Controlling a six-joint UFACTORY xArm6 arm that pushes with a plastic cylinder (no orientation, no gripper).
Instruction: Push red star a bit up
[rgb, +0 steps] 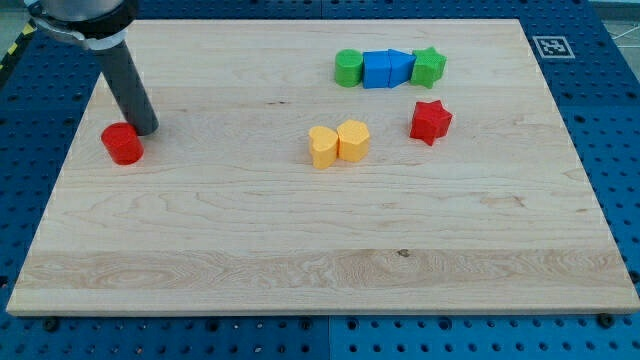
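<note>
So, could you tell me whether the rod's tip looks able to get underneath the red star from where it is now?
Probably yes. My tip sits at the view's left beside the red cylinder, far from the red star. The board below the yellow blocks is bare, leaving a route to the star's lower side.

Arm is cut off by the view's top edge; only the lower housing and rod show. My tip sits just beside the red cylinder, at its upper right; can't tell if they touch. Blue blocks: two pressed together, seam hard to read, exact shapes unclear; right one looks wedge-like. They stand between the green cylinder and green star. Two yellow blocks abut, outlines too soft to name. Marker tag at the view's top right is too small to read. Board corners at the bottom are nearly clipped.
</note>
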